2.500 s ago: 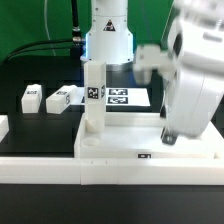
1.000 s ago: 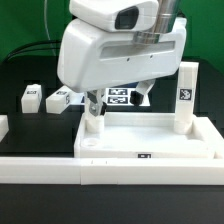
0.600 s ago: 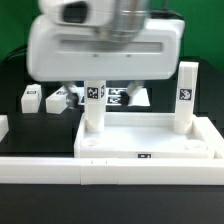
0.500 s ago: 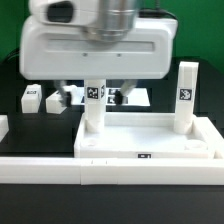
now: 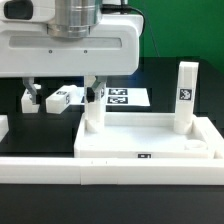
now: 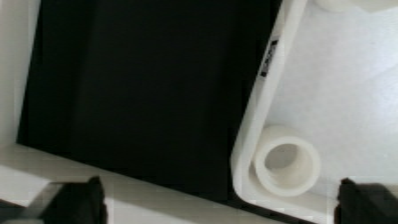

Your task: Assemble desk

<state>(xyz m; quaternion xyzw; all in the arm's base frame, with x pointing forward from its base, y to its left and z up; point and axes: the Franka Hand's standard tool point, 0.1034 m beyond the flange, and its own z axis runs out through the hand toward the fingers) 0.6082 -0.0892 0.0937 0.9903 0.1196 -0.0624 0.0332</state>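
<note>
- Gripper [image 5: 63, 92]: housing cut off at the exterior view's left edge.
- Marker board [image 5: 130, 97]: portion toward the exterior view's left hidden behind gripper and centre-frame standing leg [image 5: 93, 115].
- Tabletop [image 6: 338, 90]: cropped by the wrist view's edges.
- Fingertips [image 6: 75, 197]: blurred.

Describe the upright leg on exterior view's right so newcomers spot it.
Start at the white tray-like tabletop in the exterior view's foreground. At its far corner on that view's right stands a square white leg, tag about halfway up. The other upright leg is partly hidden by the gripper; two more legs lie flat on the black table.
</note>
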